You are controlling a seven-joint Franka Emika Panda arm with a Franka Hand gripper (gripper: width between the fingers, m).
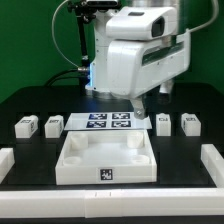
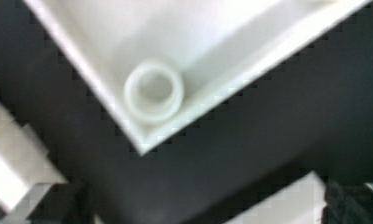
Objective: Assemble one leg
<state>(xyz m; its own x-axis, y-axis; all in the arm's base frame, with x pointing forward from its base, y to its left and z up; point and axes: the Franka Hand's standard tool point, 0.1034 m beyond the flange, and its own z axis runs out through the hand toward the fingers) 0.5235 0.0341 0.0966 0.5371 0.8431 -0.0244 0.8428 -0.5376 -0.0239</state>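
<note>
From my seat all four legs sit loose on the bench (image 1: 110, 205), none fitted yet. Two are on the exterior view's left (image 1: 27, 126) (image 1: 53, 124) and two on its right. The right inner leg (image 1: 164, 123) lies nearest the pincer (image 1: 141, 112), just beside the marker board (image 1: 105, 122).

The pincer hangs well above the right side of the tray (image 1: 75, 172). The wrist view looks straight down at the near right corner and at a round socket (image 2: 153, 90) set in it. I cannot tell how wide the jaws stand: the arm's body hides them in the exterior view and the wrist picture is too blurred. I see no leg between them.

I judge the leg to be light, rigid plastic. It should not flex or crush, but its smooth faces could slip or twist in a loose hold. Being so small and light, it may also skate across the bench if one finger touches first. I would come down centred and close on two opposite flat sides. I would grip high enough that the lower end stays free to enter a socket, and keep it upright so it seats squarely.
</note>
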